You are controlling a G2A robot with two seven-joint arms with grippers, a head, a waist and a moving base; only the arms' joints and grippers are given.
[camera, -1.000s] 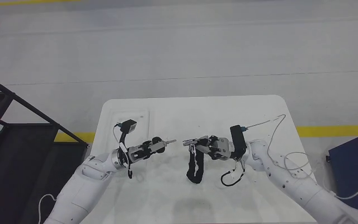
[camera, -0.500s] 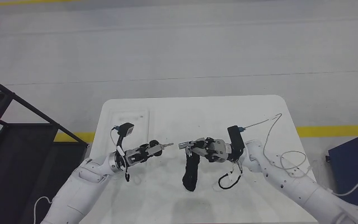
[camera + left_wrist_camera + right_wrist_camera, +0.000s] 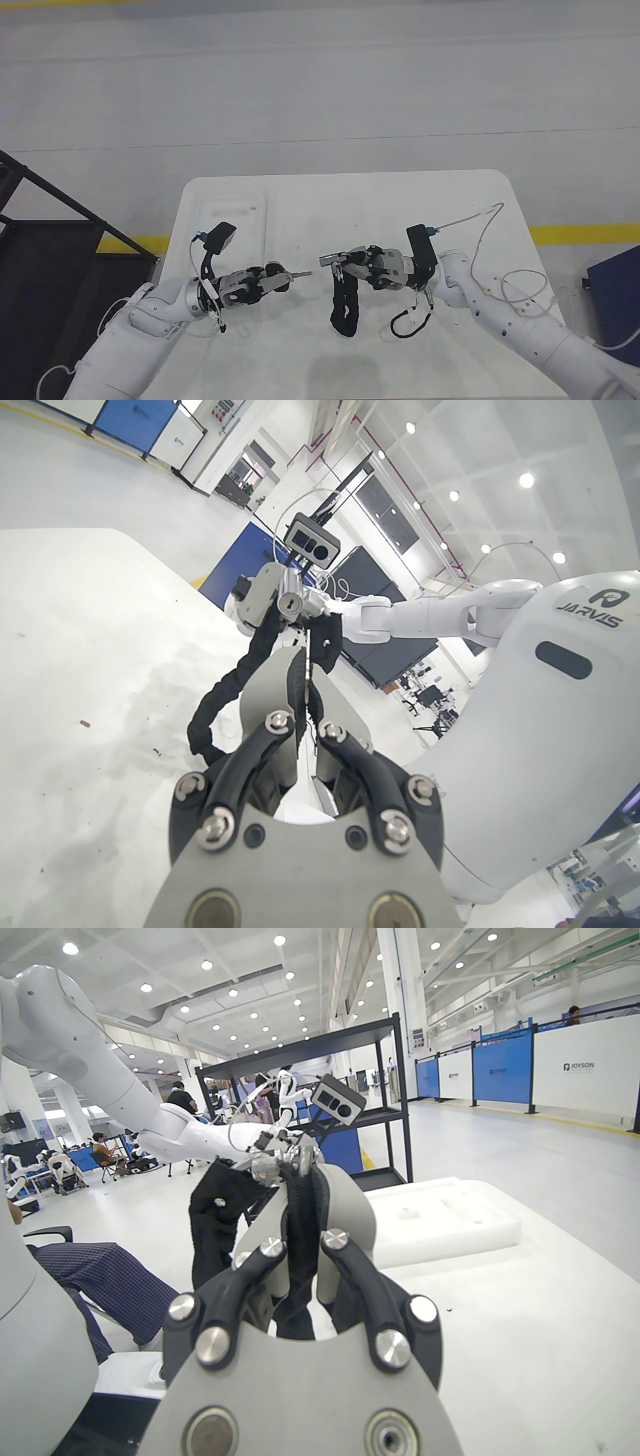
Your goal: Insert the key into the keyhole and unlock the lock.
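The left claw (image 3: 305, 670) is clenched on the key (image 3: 308, 647), gripping its bow so the thin blade juts forward, edge-on in the left wrist view; the right claw (image 3: 305, 1180) is clenched on the lock (image 3: 289, 597) just behind its metal head, holding it in the air above the table (image 3: 470, 210); the keyhole (image 3: 289, 603) faces the key, near its tip but apart from it, and the blade sits a little off the slot's line. The lock's cable (image 3: 225, 692), in a soft black sleeve, droops in 1 loop from the head toward the table; a foam tray (image 3: 465, 1218) lies at the table's far corner beyond the left arm. The key looks small, light, stiff and smooth, so it could twist between the pads if pushed in crooked; a hold flat across the bow suits it best. The head seems hard and heavier than the limp cable, which gives no support; the firm place to brace is the metal body, not the sleeve.
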